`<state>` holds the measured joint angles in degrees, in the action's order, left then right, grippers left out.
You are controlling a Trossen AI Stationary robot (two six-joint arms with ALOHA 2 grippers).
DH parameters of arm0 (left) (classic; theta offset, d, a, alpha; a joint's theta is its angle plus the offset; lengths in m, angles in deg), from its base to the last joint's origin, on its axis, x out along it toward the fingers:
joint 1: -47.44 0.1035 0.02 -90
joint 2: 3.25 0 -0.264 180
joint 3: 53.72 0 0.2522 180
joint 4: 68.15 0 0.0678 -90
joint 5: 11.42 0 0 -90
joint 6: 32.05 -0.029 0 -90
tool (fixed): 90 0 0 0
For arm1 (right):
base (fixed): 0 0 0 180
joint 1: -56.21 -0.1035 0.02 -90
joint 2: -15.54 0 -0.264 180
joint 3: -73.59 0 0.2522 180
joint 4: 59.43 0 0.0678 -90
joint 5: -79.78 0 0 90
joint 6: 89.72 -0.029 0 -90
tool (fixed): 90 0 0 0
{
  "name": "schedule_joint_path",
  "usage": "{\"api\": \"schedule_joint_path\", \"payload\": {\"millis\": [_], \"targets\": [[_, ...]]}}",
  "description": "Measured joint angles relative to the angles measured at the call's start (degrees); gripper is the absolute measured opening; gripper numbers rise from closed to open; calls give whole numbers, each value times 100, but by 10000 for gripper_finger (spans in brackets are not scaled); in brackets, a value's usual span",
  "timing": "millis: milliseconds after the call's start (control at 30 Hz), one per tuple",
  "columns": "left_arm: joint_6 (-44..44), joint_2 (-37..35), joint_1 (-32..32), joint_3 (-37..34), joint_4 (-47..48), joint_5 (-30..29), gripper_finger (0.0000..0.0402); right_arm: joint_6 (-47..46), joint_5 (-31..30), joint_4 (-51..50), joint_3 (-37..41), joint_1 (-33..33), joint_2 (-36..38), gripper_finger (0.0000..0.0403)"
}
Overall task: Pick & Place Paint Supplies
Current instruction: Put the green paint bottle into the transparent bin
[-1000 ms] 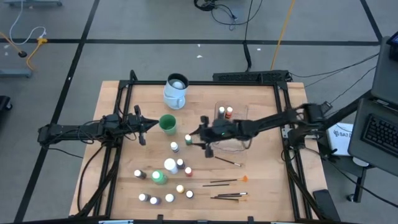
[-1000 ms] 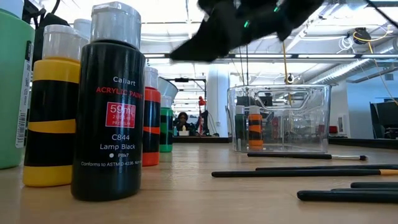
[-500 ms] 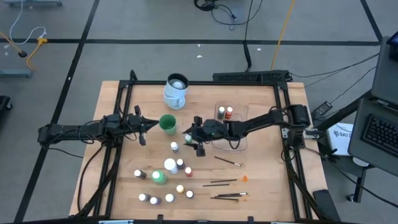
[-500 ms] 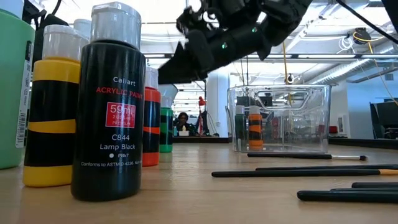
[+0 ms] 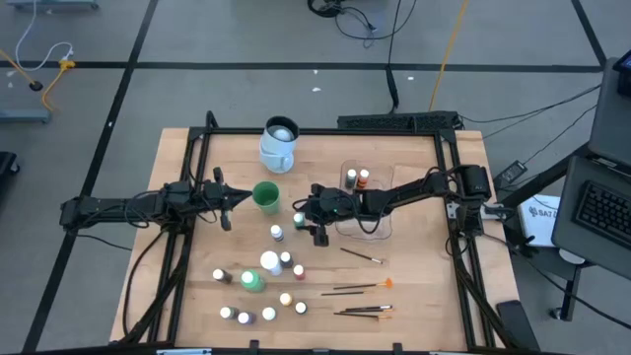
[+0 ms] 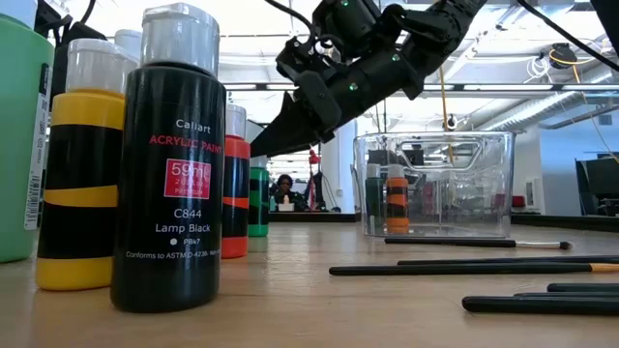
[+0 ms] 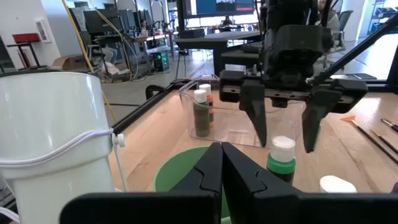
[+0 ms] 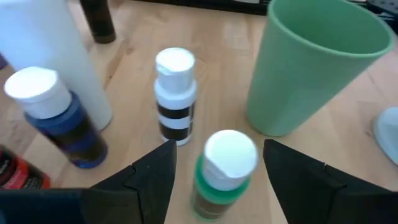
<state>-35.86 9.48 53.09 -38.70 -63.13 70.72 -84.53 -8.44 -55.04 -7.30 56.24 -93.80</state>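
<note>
right gripper (image 8: pixel 214 180) gaped wide around the little green bottle (image 8: pixel 222 171) beside the green cup (image 8: pixel 311 68) | not clamped yet | looked light, rigid, slick: I'd pinch the body under the cap | left gripper (image 7: pixel 221 165) was clenched, empty

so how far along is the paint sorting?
Done: two small white-capped bottles stand in the clear plastic tub. In hand: the open right gripper sits around a green-bodied white-capped bottle beside the green cup, not yet closed. Left: the other bottles and the dark-handled brushes on the table.
</note>
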Motion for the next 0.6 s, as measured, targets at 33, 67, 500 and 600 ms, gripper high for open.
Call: {"api": "schedule_joint_path", "payload": {"millis": [33, 67, 500, 600], "targets": [[0, 1, -1, -1, -1, 1, 5, 5, 2, -2, 0, 0, -2, 230], [0, 0, 0, -1, 1, 2, 5, 22, 8, -5, 0, -2, -4, 227], [0, 1, -1, -1, -6, 2, 5, 128, 4, -7, 0, 105, -4, 194], [4, 1, -1, -1, -6, 2, 5, 144, 4, -7, 1, 107, -4, 180]]}}
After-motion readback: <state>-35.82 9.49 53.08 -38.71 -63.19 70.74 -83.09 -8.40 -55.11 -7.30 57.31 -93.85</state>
